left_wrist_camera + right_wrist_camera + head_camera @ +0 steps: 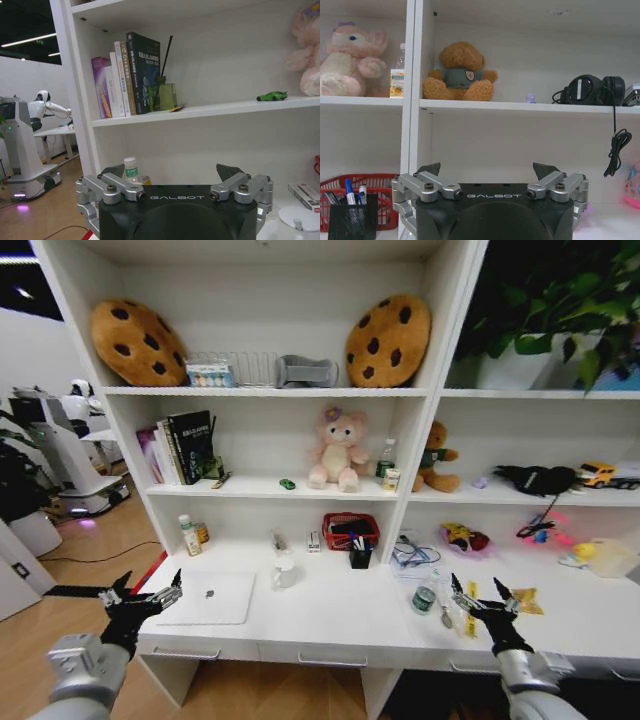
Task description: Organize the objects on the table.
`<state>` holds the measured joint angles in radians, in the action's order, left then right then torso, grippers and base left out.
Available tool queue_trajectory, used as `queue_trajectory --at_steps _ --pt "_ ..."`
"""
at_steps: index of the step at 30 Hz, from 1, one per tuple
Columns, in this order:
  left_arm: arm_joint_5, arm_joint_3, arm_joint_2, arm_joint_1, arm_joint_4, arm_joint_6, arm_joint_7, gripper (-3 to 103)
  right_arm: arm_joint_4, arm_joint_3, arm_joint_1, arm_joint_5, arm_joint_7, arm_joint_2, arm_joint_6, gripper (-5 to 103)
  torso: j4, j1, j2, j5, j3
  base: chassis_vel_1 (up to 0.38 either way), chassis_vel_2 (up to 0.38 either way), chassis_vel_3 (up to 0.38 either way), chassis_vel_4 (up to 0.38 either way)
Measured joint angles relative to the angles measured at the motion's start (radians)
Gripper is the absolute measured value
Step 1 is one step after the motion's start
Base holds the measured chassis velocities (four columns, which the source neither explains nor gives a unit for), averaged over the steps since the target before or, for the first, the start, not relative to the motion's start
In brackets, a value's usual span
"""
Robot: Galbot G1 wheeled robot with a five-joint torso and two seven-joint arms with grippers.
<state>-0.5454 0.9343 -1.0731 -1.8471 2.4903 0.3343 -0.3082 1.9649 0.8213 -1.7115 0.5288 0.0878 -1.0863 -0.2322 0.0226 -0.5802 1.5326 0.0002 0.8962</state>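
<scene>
The left gripper (140,596) is hovering with its 2 dark fingers spread wide and holding nothing, just off the front left corner of the long white desk (330,625). Just ahead and inboard of it, the slim silver laptop (210,597) is lying closed and flat near the front edge, its long axis running along that edge; the left arm is judged the nearer one. The right gripper (480,602) is likewise gaping wide and empty over the desk's right half, just beside the small clear green-labelled jar (424,598). Farther back, a black mesh cup of pens (360,554) is standing before a red wire basket (350,529).
</scene>
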Motion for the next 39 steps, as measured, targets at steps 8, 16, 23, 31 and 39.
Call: queue_trajectory --at_steps 8,16,23,31,39 --pt "0.000 0.000 0.000 0.000 0.000 0.000 0.000 100 -0.078 -0.136 0.107 -0.054 -0.081 0.053 0.020 100 -0.0003 0.000 0.000 -0.0005 0.000 -0.014 -0.033 0.034 0.020" --pt "0.000 0.000 0.000 0.000 0.000 0.000 0.000 100 -0.137 -0.210 0.205 -0.058 -0.086 0.083 0.051 100 -0.0001 0.000 0.000 -0.0003 0.000 0.023 0.039 -0.015 -0.026" --pt "0.000 0.000 0.000 0.000 0.000 0.000 0.000 100 -0.185 -0.271 0.261 -0.027 -0.052 0.097 0.111 100 0.0000 0.000 0.000 0.0000 0.000 0.000 0.000 0.000 0.000" --pt "0.000 0.000 0.000 0.000 0.000 0.000 0.000 100 -0.195 -0.300 0.285 -0.024 -0.045 0.101 0.172 99 0.0000 0.000 0.000 -0.0002 0.000 0.000 0.000 0.000 0.000" --pt "0.000 0.000 0.000 0.000 0.000 0.000 0.000 100 -0.195 -0.301 0.287 -0.022 -0.042 0.103 0.178 68 0.0000 0.000 0.000 -0.0002 0.000 0.000 0.000 0.000 0.000"
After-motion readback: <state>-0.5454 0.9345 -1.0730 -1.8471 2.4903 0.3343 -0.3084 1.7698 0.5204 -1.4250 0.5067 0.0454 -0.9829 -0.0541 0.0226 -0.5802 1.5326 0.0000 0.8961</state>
